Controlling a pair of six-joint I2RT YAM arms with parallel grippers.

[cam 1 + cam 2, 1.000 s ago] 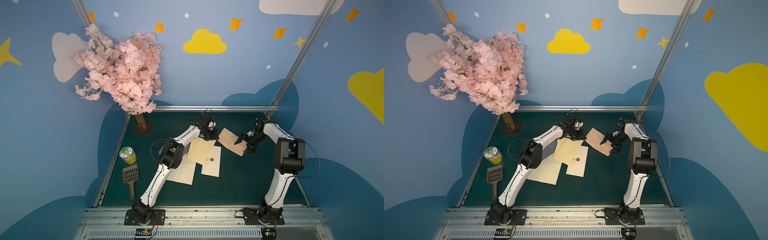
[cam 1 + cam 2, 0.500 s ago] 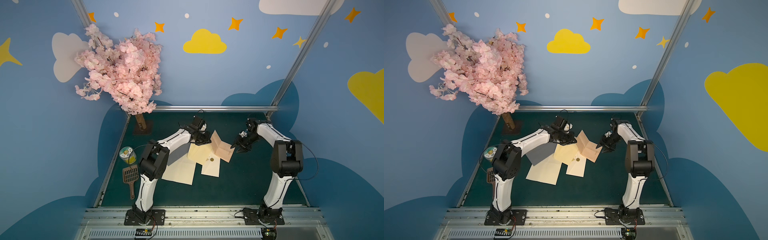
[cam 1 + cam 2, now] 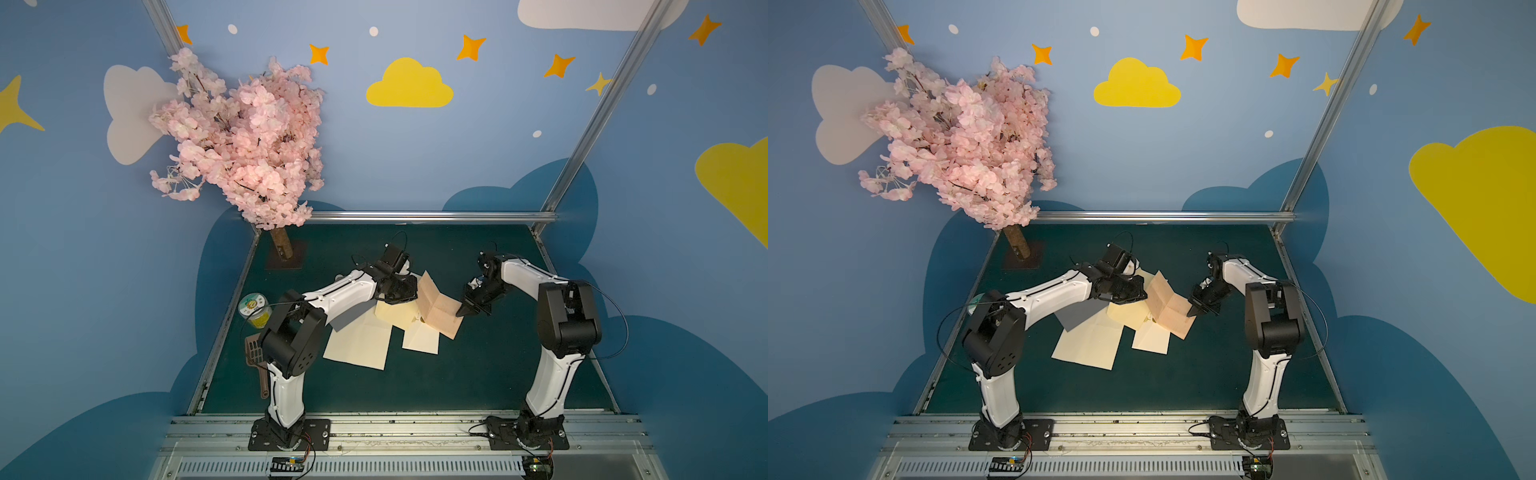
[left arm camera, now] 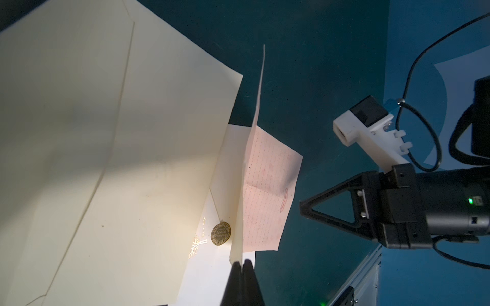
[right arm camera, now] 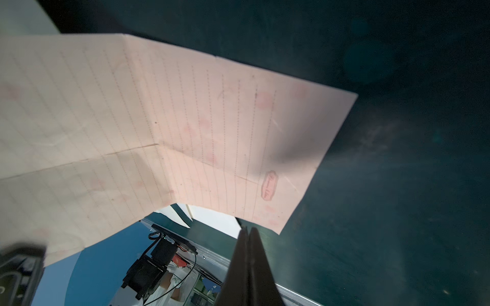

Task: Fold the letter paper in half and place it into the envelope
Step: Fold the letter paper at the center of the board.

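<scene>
Letter paper point(image 3: 436, 307) point(image 3: 1169, 307) is pink and lined, up off the bench point(image 3: 478, 374), mid-bench between the two arms. It is bent in a V along a crease: the half on the left arm's side stands up, the other half slopes down toward the right arm. A second crease crosses it point(image 5: 185, 119).

Left gripper point(image 3: 411, 292) point(image 4: 241, 263): jaws pressed together, pinching the edge of the raised half. The paper point(image 4: 267, 190) runs edge-on straight out from the tips.

Right gripper point(image 3: 460, 312) point(image 3: 1192, 312) point(image 5: 248, 230): jaws pressed together, tip right at the paper's free edge near a corner. In the left wrist view, a sliver of bench shows between its tip point(image 4: 302, 206) and the paper, so no grip on it.

Envelope point(image 3: 422, 345) point(image 4: 225, 172) is cream with a round gold seal point(image 4: 221, 234). It lies flat on the bench, partly under the paper's lower half.

A cream sheet point(image 3: 395, 311) overlaps the envelope on the left arm's side. A bigger cream envelope point(image 3: 359, 345) lies nearer the left arm's base, touching that sheet.

Along the bench's left edge are a jar point(image 3: 255, 309) with yellow contents and a brown scoop point(image 3: 255, 353), both well apart from the paper. A pink blossom tree point(image 3: 245, 137) stands in the far left corner
</scene>
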